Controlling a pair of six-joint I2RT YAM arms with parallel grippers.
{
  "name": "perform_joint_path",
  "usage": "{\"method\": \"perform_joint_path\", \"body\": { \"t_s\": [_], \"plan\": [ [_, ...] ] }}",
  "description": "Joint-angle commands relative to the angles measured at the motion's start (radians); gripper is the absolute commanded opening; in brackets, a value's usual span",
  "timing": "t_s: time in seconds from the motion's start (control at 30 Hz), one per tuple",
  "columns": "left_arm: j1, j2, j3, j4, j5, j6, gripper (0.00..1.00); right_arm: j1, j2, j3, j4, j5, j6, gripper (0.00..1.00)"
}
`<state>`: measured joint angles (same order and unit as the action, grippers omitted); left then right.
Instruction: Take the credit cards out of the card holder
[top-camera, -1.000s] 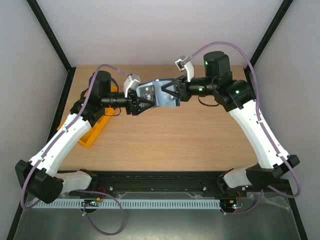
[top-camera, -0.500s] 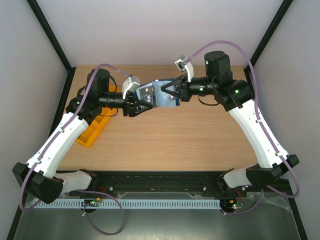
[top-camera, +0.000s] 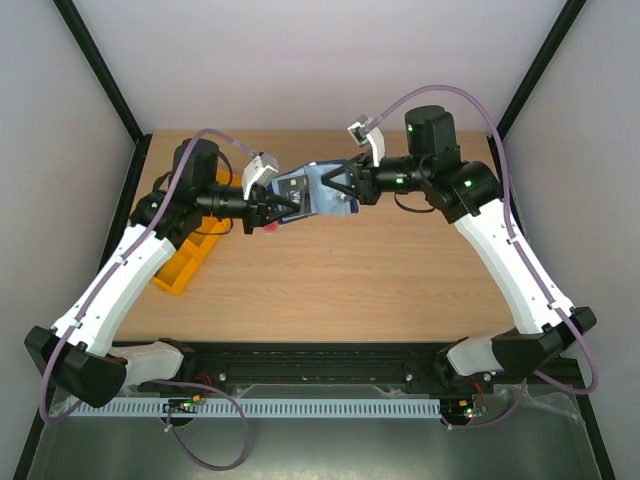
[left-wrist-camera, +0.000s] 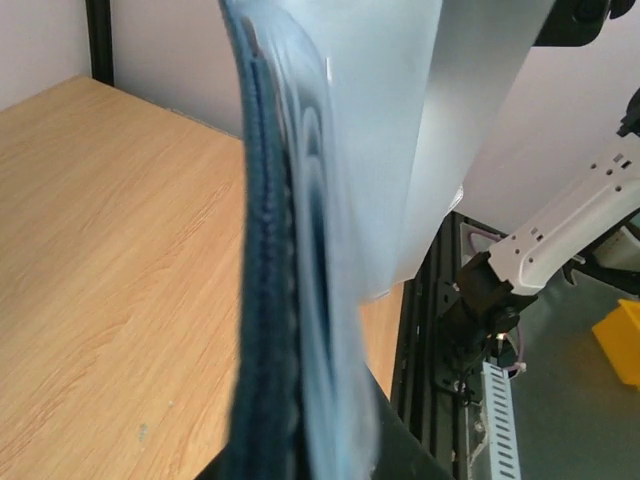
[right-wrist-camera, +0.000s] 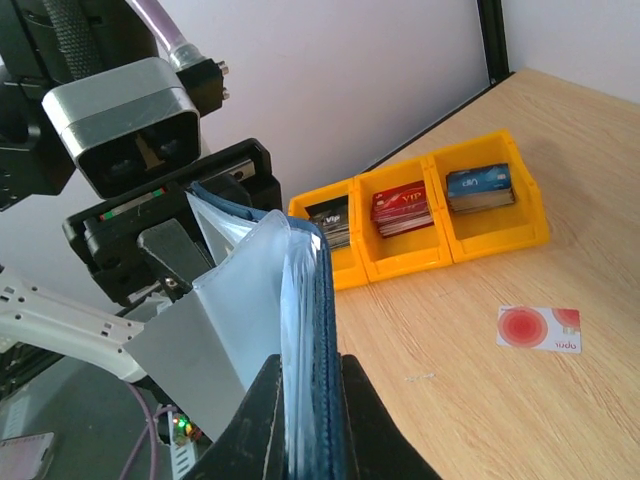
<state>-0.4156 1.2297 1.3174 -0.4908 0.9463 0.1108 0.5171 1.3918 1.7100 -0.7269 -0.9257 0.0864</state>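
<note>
R pincer (right-wrist-camera: 310, 410) pinches the navy card holder (right-wrist-camera: 300, 300) by its right edge, held up above the table (right-wrist-camera: 480, 400). L pincer (top-camera: 275, 207) is pressed together on the holder's left edge; can't tell if a card is in that grip. White card (right-wrist-camera: 538, 328) w/ red round mark lies flat on the table under the L pincer, its small print unreadable. Orange tray (right-wrist-camera: 500, 235) sits at table's left: dark stack (right-wrist-camera: 330, 222) lettered "VIP", plus red & blue stacks.

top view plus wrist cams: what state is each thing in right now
card holder, open, held in the air between both grippers
left gripper, shut on card holder
right gripper, shut on card holder
white card, out, flat on the table
orange tray, a card stack in each compartment
</note>
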Motion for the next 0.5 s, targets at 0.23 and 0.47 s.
{"method": "perform_joint_path", "body": {
  "t_s": [0.23, 0.47],
  "plan": [
    [-0.003, 0.015, -0.04, 0.058, -0.727, -0.231, 0.02, -0.006, 0.057, -0.019, -0.021, 0.516, 0.155, 0.45],
    [-0.043, 0.072, -0.031, 0.02, -0.937, -0.234, 0.02, 0.153, 0.067, -0.035, 0.141, 0.326, 0.166, 0.37]
  ]
}}
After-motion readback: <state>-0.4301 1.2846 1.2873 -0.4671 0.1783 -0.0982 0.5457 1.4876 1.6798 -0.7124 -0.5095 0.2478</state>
